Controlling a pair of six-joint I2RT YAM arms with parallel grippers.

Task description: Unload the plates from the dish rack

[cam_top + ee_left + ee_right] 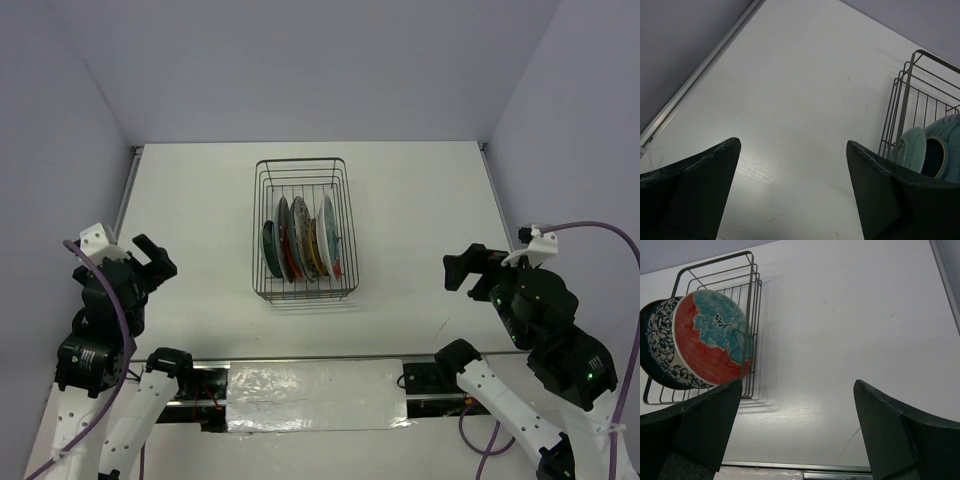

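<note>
Between two waiting arms, a full dish rack: unloading appears not yet begun.

From above, the rectangular dark wire dish rack (352,240) holds a row of round ceramic plates (300,250) upright. The left gripper (158,262) and right gripper (458,272) sit well apart on either side of it, both spread wide and empty. Left wrist view: the dish rack is ahead and right of the parted fingers (695,190), with a small teal plate (907,150) nearest. Right wrist view: the dish rack is ahead and left, with a red-orange plate (710,350) bearing a teal blossom facing the hand.
</note>
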